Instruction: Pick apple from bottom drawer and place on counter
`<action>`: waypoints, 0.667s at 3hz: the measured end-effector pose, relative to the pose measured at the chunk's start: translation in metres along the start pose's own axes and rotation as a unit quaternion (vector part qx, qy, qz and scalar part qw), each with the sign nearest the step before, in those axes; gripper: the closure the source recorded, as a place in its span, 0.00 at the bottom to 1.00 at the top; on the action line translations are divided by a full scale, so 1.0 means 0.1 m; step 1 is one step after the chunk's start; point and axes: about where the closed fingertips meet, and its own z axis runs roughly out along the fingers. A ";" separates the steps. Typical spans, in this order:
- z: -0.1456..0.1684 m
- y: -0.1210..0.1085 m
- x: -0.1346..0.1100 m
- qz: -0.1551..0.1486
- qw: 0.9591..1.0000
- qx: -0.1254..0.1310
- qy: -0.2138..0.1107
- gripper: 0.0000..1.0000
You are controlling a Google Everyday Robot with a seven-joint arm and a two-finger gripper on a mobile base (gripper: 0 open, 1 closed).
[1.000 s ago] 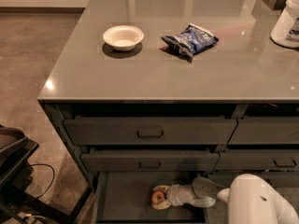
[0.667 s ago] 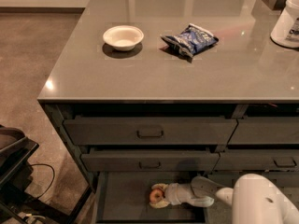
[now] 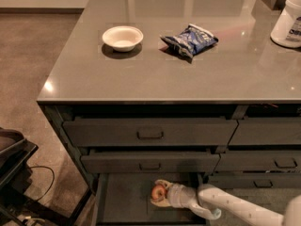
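Camera view: the gripper [image 3: 157, 193] lies low in the bottom drawer [image 3: 121, 202], the apple [image 3: 159, 190] at its leftward tip; clamped or not, I cannot tell.

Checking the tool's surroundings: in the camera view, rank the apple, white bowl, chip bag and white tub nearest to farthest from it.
1. apple, at the tool in the bottom drawer.
2. white bowl, counter left, and chip bag, counter middle: too close to call.
3. white tub, counter's far right.
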 end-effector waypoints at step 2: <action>-0.18 0.60 -0.19 0.017 1.000 0.006 0.012 1.00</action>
